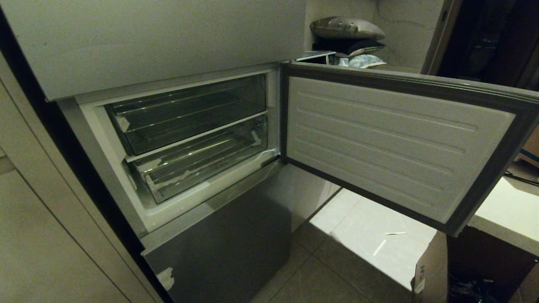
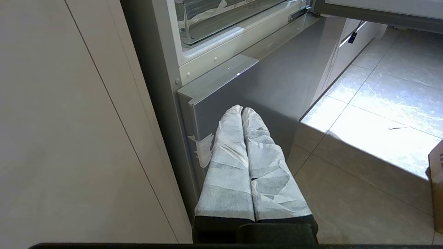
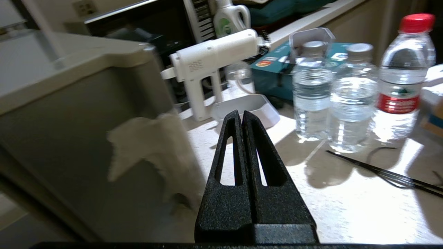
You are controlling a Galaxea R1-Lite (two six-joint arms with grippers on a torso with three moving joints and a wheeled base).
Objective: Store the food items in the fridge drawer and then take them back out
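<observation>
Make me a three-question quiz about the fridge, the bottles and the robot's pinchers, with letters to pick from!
1. Where does the open fridge door hang?
A. right of the drawers
B. left of the drawers
C. above the drawers

2. How many water bottles stand on the counter?
A. one
B. three
C. five

3. How are the right gripper's fingers?
A. wide open
B. holding a bottle
C. shut, holding nothing

Answers:
1 A: in the head view the door swings out to the right of the two clear drawers.
2 B: two grey-capped bottles and one red-capped bottle stand side by side.
3 C: the black fingers press together with nothing between them.
</observation>
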